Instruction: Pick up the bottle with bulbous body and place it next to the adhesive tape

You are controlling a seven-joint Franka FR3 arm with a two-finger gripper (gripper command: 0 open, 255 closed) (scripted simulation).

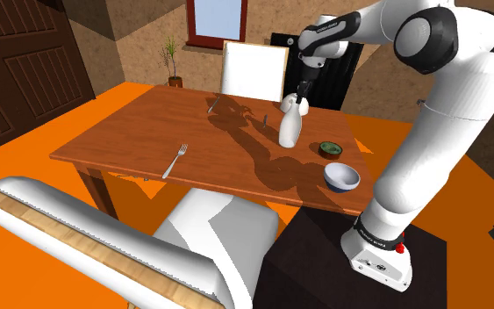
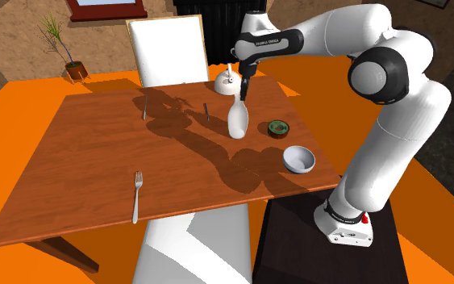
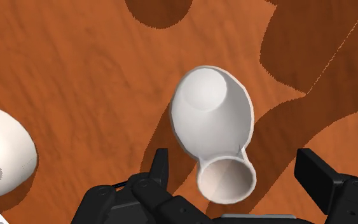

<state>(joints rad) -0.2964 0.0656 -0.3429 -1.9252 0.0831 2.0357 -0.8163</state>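
— What does the room look like?

— A reddish-brown wooden tabletop (image 1: 131, 132) stands on a bright orange floor (image 1: 25, 171), with rough brown walls around it. There is a window with a red-brown frame (image 1: 218, 17), a dark panelled door (image 1: 25, 70), a thin potted plant (image 1: 171, 57) and a white high-backed chair (image 1: 254, 66) at the table's far edge.

— And what is on the table?

— Take the small dark-green round roll of adhesive tape (image 1: 330, 149) as the marker. The white bottle with a bulbous body and a narrow open neck (image 1: 290, 127) stands upright near the tape, not touching it, on the side away from the robot's dark box stand (image 1: 324, 263). A white round bowl (image 1: 341, 176) sits near the tape on the stand's side. A white rounded pot with a loop handle (image 2: 227, 81) is beyond the bottle from the tape. A silver fork (image 1: 175, 160) lies well apart from the tape, across the tabletop.

— How are the jaws?

— They are directly above the bottle and spread wide. In the wrist view the two black fingers (image 3: 161, 167) flank the bottle's neck with a gap on each side. They touch nothing and hold nothing.
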